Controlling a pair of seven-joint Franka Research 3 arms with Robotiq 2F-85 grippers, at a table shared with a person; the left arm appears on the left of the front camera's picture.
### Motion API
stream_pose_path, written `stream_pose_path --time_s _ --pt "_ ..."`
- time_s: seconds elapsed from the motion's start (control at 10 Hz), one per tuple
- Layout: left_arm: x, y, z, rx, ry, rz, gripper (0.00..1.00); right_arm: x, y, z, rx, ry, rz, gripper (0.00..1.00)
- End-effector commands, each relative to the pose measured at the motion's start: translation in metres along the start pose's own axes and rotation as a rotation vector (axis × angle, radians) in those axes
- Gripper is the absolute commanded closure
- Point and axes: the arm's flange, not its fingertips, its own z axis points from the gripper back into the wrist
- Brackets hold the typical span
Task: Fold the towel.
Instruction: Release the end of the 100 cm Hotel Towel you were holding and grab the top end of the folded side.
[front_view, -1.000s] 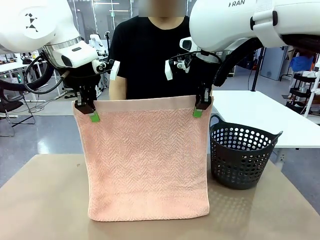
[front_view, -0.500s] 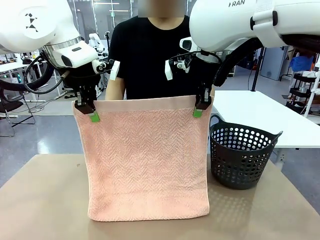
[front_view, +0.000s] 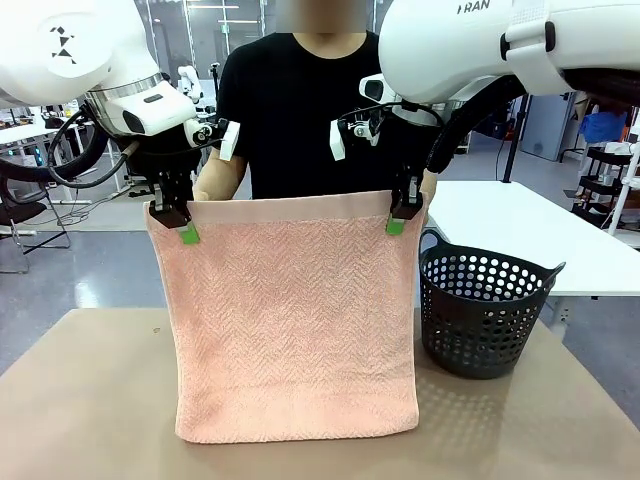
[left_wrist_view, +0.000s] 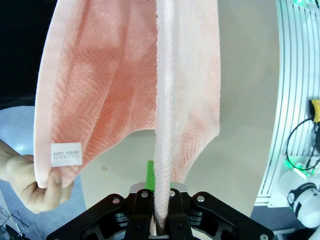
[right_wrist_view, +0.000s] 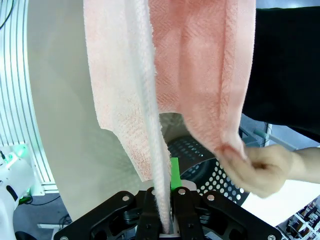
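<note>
Two top corners of the towel (front_view: 295, 320) sit clamped in the left fingers (front_view: 186, 233) and right fingers (front_view: 396, 224); it hangs over the bench (front_view: 80, 400), likely soft, light and limp, best gripped at hemmed corners.

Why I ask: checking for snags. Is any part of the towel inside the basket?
No, the towel hangs from the left pincer and the right pincer, wholly beside the basket, none over its rim.

lower print on the towel's (left_wrist_view: 125, 75) label (left_wrist_view: 66, 154) is too small to read.
</note>
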Motion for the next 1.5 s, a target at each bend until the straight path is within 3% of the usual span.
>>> stream_pose_path --time_s 0.0,1.4 --pt "0.0001 0.0006 0.0022 0.011 0.012 0.008 1.0 -0.0001 -0.0006 0.0011 -0.011 0.01 0.009 1.0" --pt "0.0001 0.0006 0.0022 0.011 0.012 0.008 1.0 -0.0001 -0.0006 0.0011 -0.011 0.01 0.009 1.0"
